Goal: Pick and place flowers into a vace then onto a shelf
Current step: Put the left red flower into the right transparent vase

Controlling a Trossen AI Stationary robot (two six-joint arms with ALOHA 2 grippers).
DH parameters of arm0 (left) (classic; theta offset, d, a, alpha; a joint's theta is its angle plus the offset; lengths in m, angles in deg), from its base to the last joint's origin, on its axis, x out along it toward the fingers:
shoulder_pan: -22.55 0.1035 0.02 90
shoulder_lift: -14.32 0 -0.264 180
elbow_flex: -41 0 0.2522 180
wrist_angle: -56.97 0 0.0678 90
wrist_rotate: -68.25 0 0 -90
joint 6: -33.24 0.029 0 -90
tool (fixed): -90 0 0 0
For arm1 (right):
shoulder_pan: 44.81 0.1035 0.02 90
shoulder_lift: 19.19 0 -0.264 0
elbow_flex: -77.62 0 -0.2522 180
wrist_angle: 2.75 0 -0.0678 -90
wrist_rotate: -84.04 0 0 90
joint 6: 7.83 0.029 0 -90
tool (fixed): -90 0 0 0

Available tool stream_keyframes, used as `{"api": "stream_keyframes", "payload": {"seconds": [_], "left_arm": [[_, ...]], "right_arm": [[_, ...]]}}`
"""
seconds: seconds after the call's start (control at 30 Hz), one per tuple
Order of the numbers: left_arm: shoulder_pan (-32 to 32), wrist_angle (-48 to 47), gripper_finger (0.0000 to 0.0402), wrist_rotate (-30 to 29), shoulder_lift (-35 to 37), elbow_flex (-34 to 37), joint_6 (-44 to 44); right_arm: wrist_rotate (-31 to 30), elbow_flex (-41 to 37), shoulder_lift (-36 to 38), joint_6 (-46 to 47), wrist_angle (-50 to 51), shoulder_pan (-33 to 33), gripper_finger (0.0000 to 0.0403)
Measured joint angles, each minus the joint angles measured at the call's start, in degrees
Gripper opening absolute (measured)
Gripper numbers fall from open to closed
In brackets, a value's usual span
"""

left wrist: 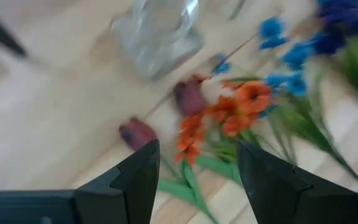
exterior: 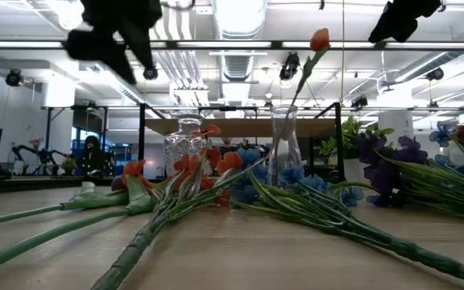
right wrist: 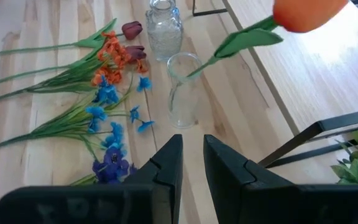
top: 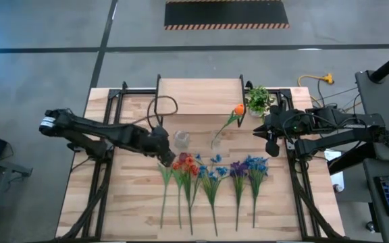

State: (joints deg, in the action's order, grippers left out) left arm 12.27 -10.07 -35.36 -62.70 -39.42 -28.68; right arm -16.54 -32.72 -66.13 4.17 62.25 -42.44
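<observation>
- Fingers of the left gripper (left wrist: 194,177) stand apart with nothing between them, hanging over the dark red tulip heads and orange-red heads at the left end of the row of long green-stemmed artificial flowers (top: 211,175) lying on the pale wooden table (top: 127,202).
- Fingers of the right gripper (right wrist: 192,163) are nearly together with only a narrow gap, empty, raised above the table near the small leafy green potted plant (top: 257,100), well apart from the row.
- One orange flower (top: 238,109) already stands tilted in the tall clear glass vase (top: 216,142); its head leans over the edge of the low shelf (top: 198,91) with the light wooden plank top.
- I judge the step in hand to be the pick of a second flower by the left arm. The next move calls for lowering onto a single stem, not the crowded heads, and closing there.
- Count: two clear glass vessels, the tall vase and a squat textured bottle (top: 181,140) just beside it; one flower in the vase; roughly six stem bundles on the table, red and orange to the left, blue in the middle, purple and blue to the right. Exact stems I cannot tell.
</observation>
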Motion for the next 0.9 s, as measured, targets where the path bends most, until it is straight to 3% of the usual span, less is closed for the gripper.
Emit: {"api": "stream_keyframes", "payload": {"seconds": [0.23,0.9], "left_arm": [[-0.7,-0.3,0.0196,1.4,-7.2,2.2,-8.2],[-0.8,0.8,0.0196,4.1,-17.6,4.7,-8.0]], "right_arm": [[0.0,-0.1,0.0,-0.3,0.0,0.0,0.0057],[0.1,-0.1,0.0,-0.4,0.4,0.0,0.0057]]}}
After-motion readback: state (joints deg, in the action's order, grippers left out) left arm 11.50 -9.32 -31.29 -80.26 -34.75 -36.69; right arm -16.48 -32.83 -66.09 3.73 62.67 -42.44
